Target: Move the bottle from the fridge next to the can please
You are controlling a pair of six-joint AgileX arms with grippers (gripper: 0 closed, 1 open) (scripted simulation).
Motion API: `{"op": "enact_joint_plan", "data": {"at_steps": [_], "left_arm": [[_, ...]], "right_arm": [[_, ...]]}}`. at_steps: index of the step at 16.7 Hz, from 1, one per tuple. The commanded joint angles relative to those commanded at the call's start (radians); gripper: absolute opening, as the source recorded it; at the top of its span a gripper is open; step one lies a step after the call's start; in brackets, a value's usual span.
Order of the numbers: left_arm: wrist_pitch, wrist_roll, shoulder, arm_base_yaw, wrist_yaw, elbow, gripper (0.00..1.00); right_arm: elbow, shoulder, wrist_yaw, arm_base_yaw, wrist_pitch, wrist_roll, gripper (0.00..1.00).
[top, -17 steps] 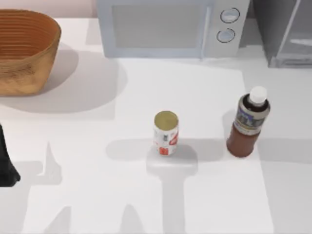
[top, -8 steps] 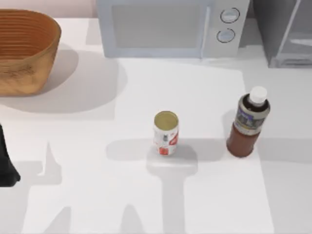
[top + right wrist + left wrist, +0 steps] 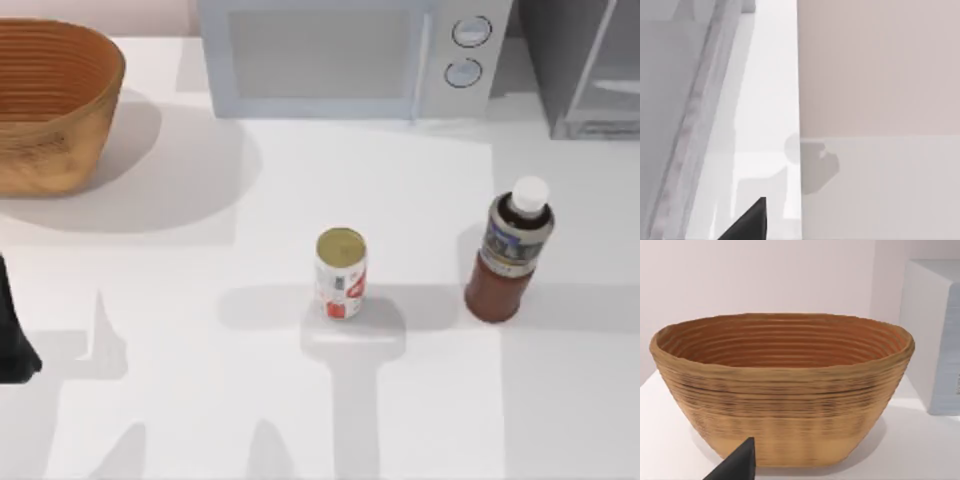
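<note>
Right of the can (image 3: 341,272), out on the open bench (image 3: 200,400): the bottle (image 3: 508,255), upright, white cap on, nothing gripping it. Near the can but not touching, with a clear gap between. So already out of the fridge (image 3: 585,65), which sits behind the can and off to its right, past the microwave (image 3: 350,55).

Compared with a second ago, zero movement from bottle or can. Only change worth noting: shading on the bench on the far side of the bottle from the can, with the pale patch's edge now pulled in closer to the can. Probably just an arm shifting overhead. Reads like the drop-off is basically done and the rest is clearing out, though could argue for a nudge closer.

Left claw (image 3: 737,466) parked well to the can's left, looking at the woven basket (image 3: 50,110). Can't tell whether spread or pressed together. Right claw (image 3: 747,220) up by a grey panel edge and the wall. Same story, can't tell.

Labels: red markings on the white can, not readable. Grey-blue band on the bottle, no legible text either. No brand to report.
</note>
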State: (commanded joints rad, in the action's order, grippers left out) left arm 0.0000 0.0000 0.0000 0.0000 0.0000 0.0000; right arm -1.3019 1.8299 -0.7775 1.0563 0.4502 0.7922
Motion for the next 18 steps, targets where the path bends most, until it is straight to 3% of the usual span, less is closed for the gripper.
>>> {"op": "enact_joint_plan", "data": {"at_steps": [4,11,14,18], "left_arm": [[0.000,0.000,0.000,0.000,0.000,0.000,1.00],[0.000,0.000,0.000,0.000,0.000,0.000,1.00],[0.000,0.000,0.000,0.000,0.000,0.000,1.00],[0.000,0.000,0.000,0.000,0.000,0.000,1.00]], "right_arm": [[0.006,-0.001,0.026,-0.117,-0.148,-0.152,1.00],[0.019,-0.012,0.036,-0.129,-0.173,-0.167,1.00],[0.057,-0.034,0.110,-0.222,-0.222,-0.237,1.00],[0.124,-0.081,0.275,-0.444,-0.302,-0.386,1.00]]}}
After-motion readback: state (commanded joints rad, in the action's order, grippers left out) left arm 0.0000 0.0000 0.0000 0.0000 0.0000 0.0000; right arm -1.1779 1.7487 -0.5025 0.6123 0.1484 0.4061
